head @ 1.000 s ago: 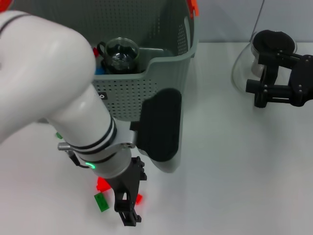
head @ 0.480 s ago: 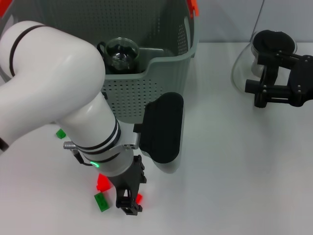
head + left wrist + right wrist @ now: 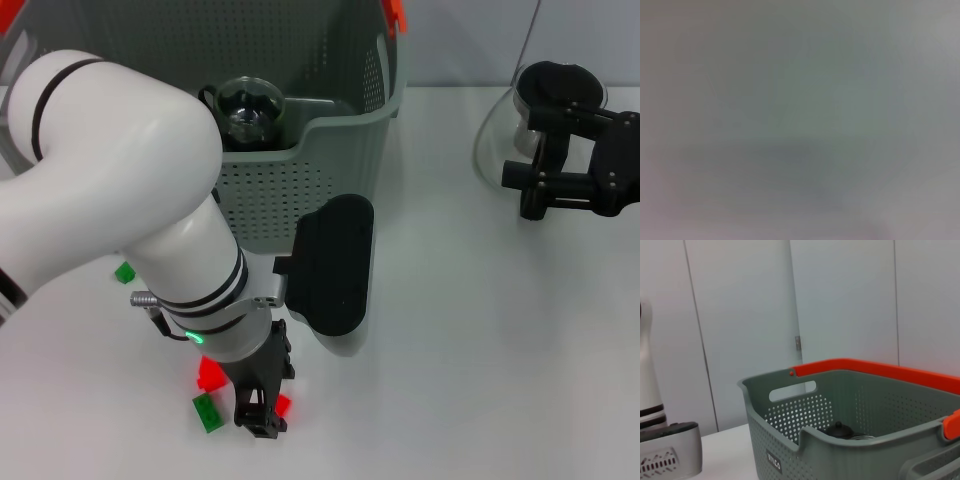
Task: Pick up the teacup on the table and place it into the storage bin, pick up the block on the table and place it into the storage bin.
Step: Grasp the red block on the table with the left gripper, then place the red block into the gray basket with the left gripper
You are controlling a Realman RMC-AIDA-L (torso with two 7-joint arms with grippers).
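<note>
The grey perforated storage bin (image 3: pixel 300 165) stands at the back left, and its orange-red handle shows in the right wrist view (image 3: pixel 875 369). A glass teacup (image 3: pixel 248 108) with a dark handle lies inside it. My left gripper (image 3: pixel 260 412) points down at the table in front of the bin. A small red block (image 3: pixel 284 405) touches its right side. A larger red block (image 3: pixel 210 375) and a green block (image 3: pixel 208 413) lie just to its left. The left wrist view is a grey blur. My right gripper (image 3: pixel 522 192) hangs open and idle at the far right.
Another green block (image 3: pixel 125 272) lies beside my left forearm. A black-faced housing (image 3: pixel 330 265) on the left arm sits in front of the bin. A clear glass vessel (image 3: pixel 497 135) with a black top stands behind the right gripper.
My left gripper has come down slightly and now stands against the small red block. The right arm has not moved.
</note>
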